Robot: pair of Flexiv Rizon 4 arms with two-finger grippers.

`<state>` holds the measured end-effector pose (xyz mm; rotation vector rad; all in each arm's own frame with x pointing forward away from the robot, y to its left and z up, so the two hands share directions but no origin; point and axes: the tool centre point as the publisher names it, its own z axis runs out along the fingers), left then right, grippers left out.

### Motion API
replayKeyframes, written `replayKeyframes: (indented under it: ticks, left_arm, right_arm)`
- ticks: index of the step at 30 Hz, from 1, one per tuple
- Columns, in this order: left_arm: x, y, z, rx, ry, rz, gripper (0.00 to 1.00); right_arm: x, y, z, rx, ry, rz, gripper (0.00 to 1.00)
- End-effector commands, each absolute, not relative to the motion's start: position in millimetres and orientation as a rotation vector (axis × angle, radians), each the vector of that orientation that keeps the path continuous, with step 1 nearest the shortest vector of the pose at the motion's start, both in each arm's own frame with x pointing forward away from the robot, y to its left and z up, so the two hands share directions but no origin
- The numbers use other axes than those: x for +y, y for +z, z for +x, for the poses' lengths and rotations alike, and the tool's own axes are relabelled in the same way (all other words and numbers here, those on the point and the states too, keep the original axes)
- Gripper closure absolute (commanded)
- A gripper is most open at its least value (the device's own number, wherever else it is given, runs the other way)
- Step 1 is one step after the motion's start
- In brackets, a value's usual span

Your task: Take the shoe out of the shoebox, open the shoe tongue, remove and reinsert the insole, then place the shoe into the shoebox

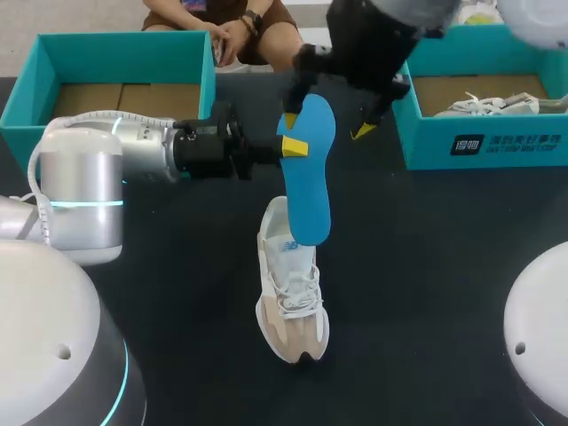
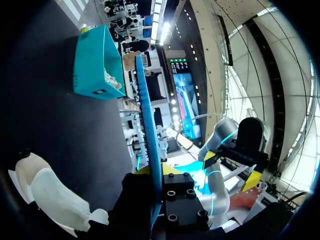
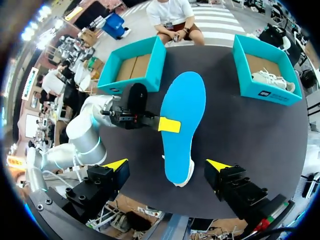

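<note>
Pinching the flat blue foam insole (image 1: 311,173) in your left gripper (image 1: 288,146), steer its near tip into the white-and-beige sneaker (image 1: 291,306); your right gripper (image 1: 327,124) hangs open, empty.

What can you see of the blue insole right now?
The insole is bright blue, thin and foot-shaped, with a smooth face that looks like foam. It is held over the shoe, roughly along its length; whether its lower end touches the shoe is unclear. The left pincer is shut on its side edge, one yellow tip lying on its face. The right pincer hangs open above it, not touching.
</note>
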<state>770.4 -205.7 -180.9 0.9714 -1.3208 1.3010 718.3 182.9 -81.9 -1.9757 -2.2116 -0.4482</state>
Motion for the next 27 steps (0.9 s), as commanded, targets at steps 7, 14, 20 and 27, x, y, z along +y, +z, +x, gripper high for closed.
replayKeyframes:
  ticks: [7, 14, 20, 27]
  left_arm:
    - [-205, -181, 770, -1.323, 1.299, 0.973, 1.0]
    - [-205, -181, 770, -1.323, 1.299, 0.973, 1.0]
    - [-205, -181, 770, -1.323, 1.299, 0.973, 1.0]
    - [-205, -181, 770, -1.323, 1.299, 0.973, 1.0]
  right_arm:
    - [194, -88, 726, -2.36, 0.1, -2.218, 0.0]
    - [180, -89, 722, -2.35, 0.083, -2.248, 0.0]
    - [177, -85, 726, -2.359, 0.063, -2.244, 0.0]
    - [180, -84, 727, -2.365, 0.044, -2.237, 0.0]
